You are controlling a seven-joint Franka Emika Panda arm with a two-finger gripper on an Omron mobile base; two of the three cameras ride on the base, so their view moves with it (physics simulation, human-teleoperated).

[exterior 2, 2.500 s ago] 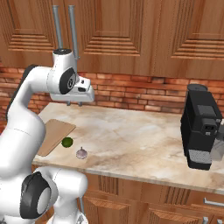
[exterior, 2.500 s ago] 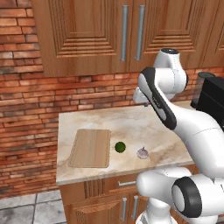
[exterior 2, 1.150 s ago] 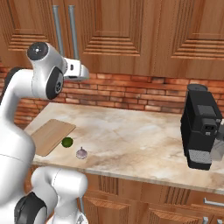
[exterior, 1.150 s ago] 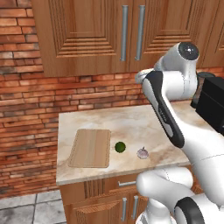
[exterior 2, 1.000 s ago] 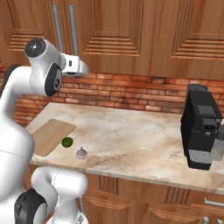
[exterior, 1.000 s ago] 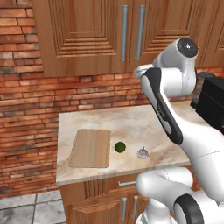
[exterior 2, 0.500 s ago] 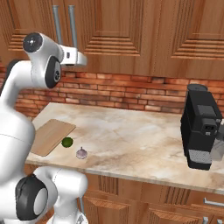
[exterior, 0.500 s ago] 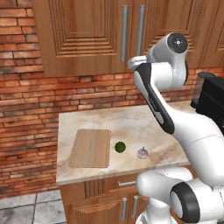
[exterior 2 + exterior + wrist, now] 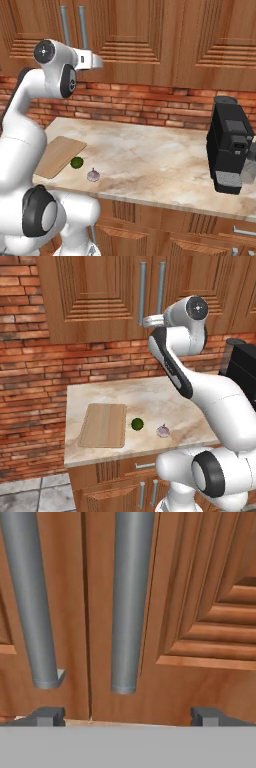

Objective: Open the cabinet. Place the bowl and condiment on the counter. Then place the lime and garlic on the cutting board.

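Overhead, cabinets: at least three closed doors, two handles (image 9: pixel 131 602).

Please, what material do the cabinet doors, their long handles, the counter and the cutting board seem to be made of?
The cabinet looks like brown wood with a satin finish: grain lines and recessed panels show. Its handles seem brushed grey metal, smooth and evenly shaded. The counter appears polished beige stone, perhaps marble, given its light veining. The cutting board looks like pale unvarnished wood with faint lengthwise grain.
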